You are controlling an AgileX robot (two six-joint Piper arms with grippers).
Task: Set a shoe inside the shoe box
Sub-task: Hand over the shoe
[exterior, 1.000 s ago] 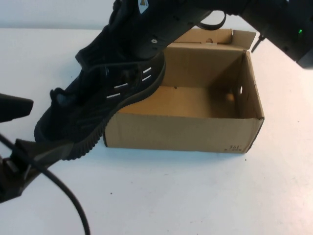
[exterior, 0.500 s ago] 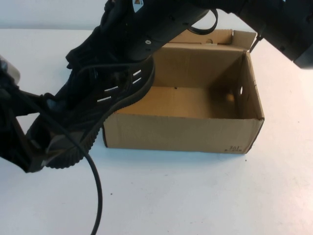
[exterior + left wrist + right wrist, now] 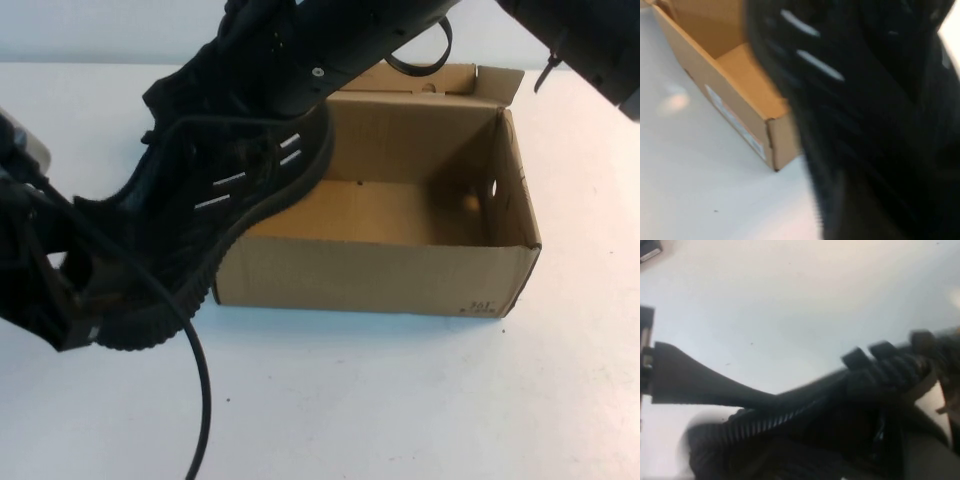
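High view: the black mesh sneaker is held tilted over the brown cardboard shoe box's left end, clamped at its tongue by the right gripper, its heel between the left gripper's parted fingers.

My left arm is matte black and blocky, with a pale grey patch near its top edge and a thin black cable looping off it. My right arm is a thick black tube bearing one small silver screw.
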